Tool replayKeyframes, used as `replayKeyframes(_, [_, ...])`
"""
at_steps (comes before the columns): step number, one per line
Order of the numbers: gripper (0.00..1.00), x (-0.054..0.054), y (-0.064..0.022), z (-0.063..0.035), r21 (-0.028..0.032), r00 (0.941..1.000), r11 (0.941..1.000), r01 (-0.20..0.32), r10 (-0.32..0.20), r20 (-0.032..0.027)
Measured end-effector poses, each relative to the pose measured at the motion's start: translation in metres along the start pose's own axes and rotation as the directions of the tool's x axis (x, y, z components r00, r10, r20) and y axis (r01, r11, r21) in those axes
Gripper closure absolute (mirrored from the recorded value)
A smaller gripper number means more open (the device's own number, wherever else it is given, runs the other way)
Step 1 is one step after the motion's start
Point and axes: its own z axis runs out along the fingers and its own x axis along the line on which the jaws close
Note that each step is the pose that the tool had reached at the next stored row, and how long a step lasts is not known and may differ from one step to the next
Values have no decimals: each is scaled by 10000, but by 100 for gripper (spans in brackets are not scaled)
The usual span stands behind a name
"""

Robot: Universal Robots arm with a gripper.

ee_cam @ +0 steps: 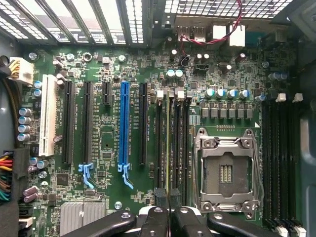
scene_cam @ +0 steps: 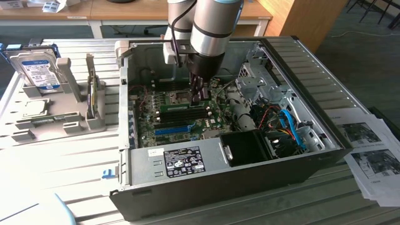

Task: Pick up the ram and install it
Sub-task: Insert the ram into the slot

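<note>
gripper (ee_cam: 169, 200): clamped on the ram (ee_cam: 168, 148) | ram: edge-on among black memory slots (ee_cam: 177, 143), between blue slot (ee_cam: 123, 123) and CPU socket (ee_cam: 227, 173) | place: inside open computer case (scene_cam: 312, 61)

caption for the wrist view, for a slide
Gripper closed on the ram, holding it edge-on at the black memory slots beside the empty CPU socket.
</note>
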Motion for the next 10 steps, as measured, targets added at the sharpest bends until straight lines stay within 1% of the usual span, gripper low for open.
replayKeyframes(2, [89, 0, 0, 0, 0, 10000, 10000, 0, 0, -9])
replayKeyframes(10, [89, 0, -15, 0, 0, 10000, 10000, 24, -24, -8])
